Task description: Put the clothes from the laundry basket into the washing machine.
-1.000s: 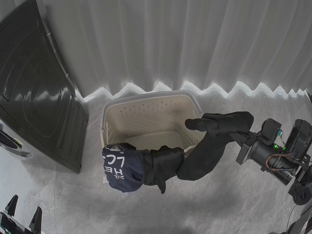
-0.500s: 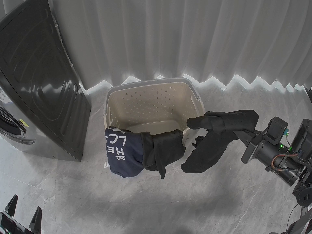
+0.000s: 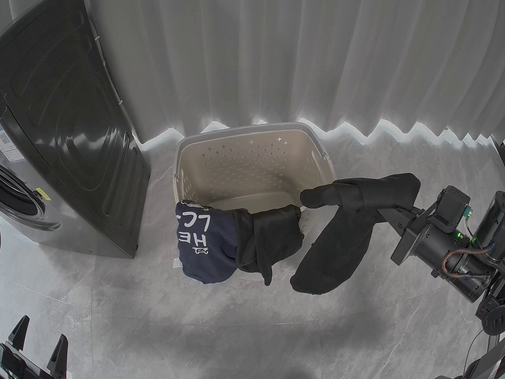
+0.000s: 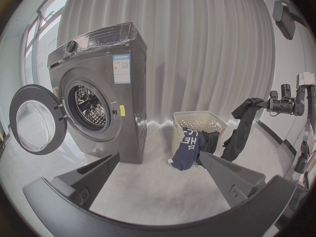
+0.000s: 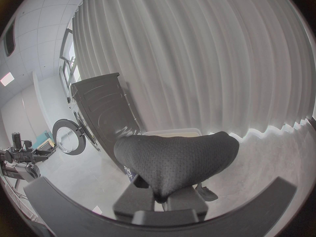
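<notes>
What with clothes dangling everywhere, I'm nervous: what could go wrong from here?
The black garment hangs long from the right tool, pinched at one spot; it could slip free or drag across the floor toward the washing machine. The navy shirt draped over the laundry basket rim could slide off outside.

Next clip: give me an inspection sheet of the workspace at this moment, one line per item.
surface: grey veined floor
job's things: laundry basket on the floor; navy T-shirt and draped black garment over its near rim; hanging black garment at the basket's right; washing machine with its door open
clutter: nothing seen
grippers: right tool shut on the hanging black garment; left tool open, holding nothing
cables: short wires on the right wrist
surroundings: white curtain behind the basket
</notes>
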Controlling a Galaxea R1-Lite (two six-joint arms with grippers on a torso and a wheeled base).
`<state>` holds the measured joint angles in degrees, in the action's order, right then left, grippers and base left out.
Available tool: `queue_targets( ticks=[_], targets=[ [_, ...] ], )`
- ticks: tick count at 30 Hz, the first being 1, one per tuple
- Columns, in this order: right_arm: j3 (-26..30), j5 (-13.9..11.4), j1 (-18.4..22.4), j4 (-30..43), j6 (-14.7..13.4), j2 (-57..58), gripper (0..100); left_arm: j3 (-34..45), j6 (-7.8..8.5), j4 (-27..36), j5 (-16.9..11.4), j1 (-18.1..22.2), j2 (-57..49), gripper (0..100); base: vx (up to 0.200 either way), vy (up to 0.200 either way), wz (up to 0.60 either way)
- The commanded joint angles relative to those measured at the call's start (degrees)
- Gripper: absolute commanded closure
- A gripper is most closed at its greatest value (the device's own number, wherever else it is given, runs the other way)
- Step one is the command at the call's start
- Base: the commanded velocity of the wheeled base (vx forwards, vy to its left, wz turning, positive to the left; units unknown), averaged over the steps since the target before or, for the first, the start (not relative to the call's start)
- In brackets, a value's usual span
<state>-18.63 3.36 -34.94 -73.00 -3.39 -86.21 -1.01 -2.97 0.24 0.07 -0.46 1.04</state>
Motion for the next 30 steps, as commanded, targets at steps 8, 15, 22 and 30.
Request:
queue_targets(
  ticks=[8, 15, 22, 30],
  targets=[
    [-0.18, 0.06, -0.13, -0.22, -0.13, 0.52, 100, 0.92, -0.01, 0.02, 0.01, 0.02, -0.95, 0, 0.0, 0.2, 0.0],
    [-0.27, 0.06, -0.13, -0.22, -0.04, 0.61, 100, 0.92, -0.01, 0.02, 0.01, 0.02, -0.95, 0, 0.0, 0.2, 0.0],
    [-0.36, -0.02, -0.13, -0.3, -0.04, 0.61, 100, 0.92, -0.01, 0.02, 0.01, 0.02, -0.95, 0, 0.0, 0.2, 0.0],
    [-0.36, 0.06, -0.13, -0.3, -0.04, 0.78, 100, 0.92, -0.01, 0.02, 0.01, 0.02, -0.95, 0, 0.0, 0.2, 0.0]
  ],
)
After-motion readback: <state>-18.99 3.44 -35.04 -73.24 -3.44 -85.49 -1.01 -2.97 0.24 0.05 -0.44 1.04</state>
